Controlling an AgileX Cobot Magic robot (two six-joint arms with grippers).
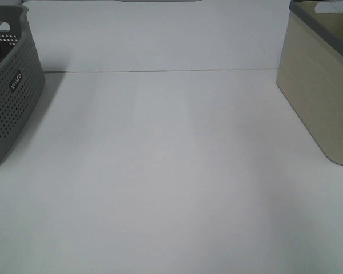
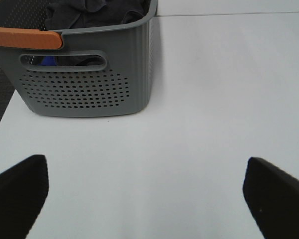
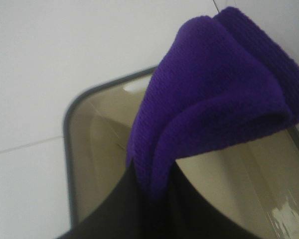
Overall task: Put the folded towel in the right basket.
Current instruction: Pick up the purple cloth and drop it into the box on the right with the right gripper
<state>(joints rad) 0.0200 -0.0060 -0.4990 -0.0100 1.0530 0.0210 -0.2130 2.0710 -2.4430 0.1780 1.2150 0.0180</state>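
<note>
In the right wrist view my right gripper [image 3: 152, 191] is shut on the folded purple towel [image 3: 214, 99] and holds it above the open beige basket with a grey rim [image 3: 69, 149]. That right basket [image 1: 320, 97] stands at the right edge of the exterior view, where neither the towel nor either arm shows. In the left wrist view my left gripper [image 2: 144, 199] is open and empty above the white table, its dark fingers [image 2: 20, 189] spread wide, short of the grey basket.
A grey perforated basket [image 1: 11, 91] stands at the left; in the left wrist view it [image 2: 89, 79] holds dark cloths and has an orange handle [image 2: 25, 37]. The white table [image 1: 171, 171] lies between the two baskets.
</note>
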